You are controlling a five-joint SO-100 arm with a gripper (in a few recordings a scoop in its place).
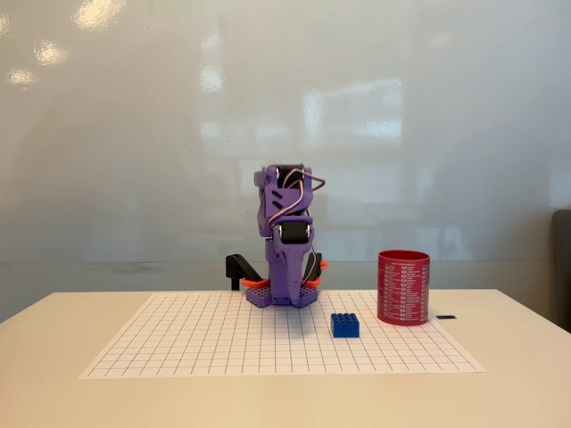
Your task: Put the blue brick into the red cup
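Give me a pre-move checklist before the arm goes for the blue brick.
1. Blue brick resting flat on the grid sheet, studs up: ok.
2. Red cup upright, opening facing up: ok.
3. Brick and cup apart, a gap between them: ok.
4. Nothing standing between the folded purple arm and the brick: ok.
5. Gripper open: cannot tell, the arm is folded over its base.
6. Cup empty inside: cannot tell from this side-on fixed view.

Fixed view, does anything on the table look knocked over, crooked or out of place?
Nothing stands out. The small blue studded plastic brick sits flat on the white grid sheet, the red cylindrical cup stands upright beside it, apart, and the purple arm is folded at the back.
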